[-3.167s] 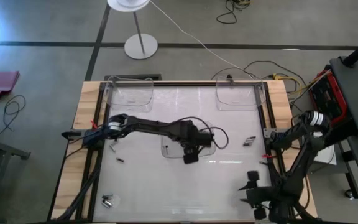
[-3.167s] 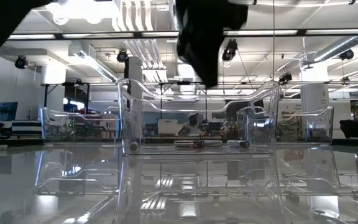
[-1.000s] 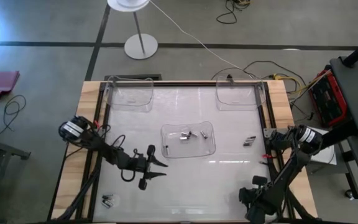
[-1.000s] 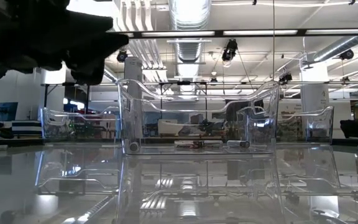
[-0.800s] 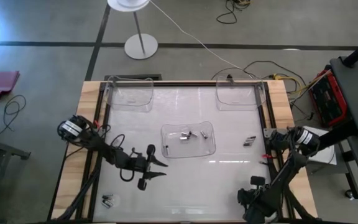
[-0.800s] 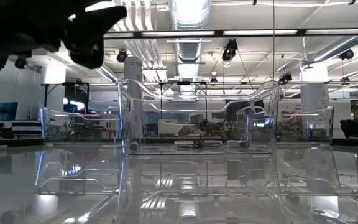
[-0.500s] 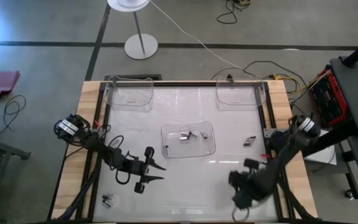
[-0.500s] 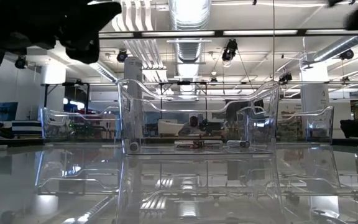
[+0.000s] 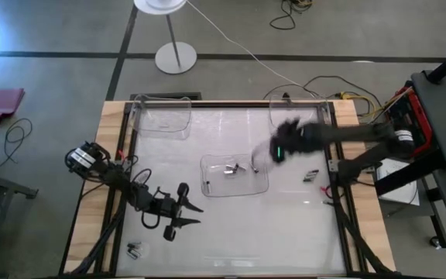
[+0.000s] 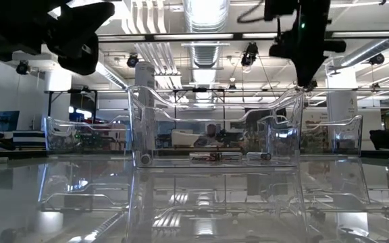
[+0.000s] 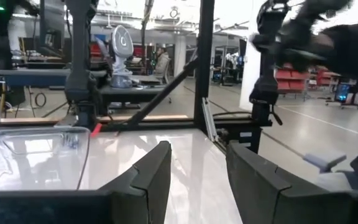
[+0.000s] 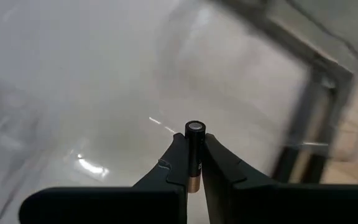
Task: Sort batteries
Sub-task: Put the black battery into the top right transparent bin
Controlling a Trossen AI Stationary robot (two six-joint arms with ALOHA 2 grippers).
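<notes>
Several small batteries (image 9: 239, 167) lie in the clear centre tray (image 9: 260, 184). Two more batteries (image 9: 310, 175) lie on the table to its right, and another pair (image 9: 134, 249) lies near the left front corner. My right gripper (image 9: 276, 149) hangs blurred above the centre tray's right far corner, shut on a dark battery (image 12: 194, 149) with a coppery end. My left gripper (image 9: 189, 215) stands open over the table's near left, with nothing between its fingers (image 11: 197, 168). My right gripper pinches the battery's lower half (image 12: 193, 167) between its two fingertips. The battery lies along the fingers, and its silvery end (image 12: 195, 127) sticks out past the tips. It is lifted clear of the table.
Two more clear trays stand at the far edge, one at the left (image 9: 161, 116) and one at the right (image 9: 296, 116). Black rails (image 9: 335, 167) run along the table's sides. A lamp base (image 9: 175, 56) stands on the floor beyond.
My right arm has swung fast from the table's near right corner toward the far edge and the left, ending above the centre tray's right side. My left gripper has drifted slightly toward the near left, still open.
</notes>
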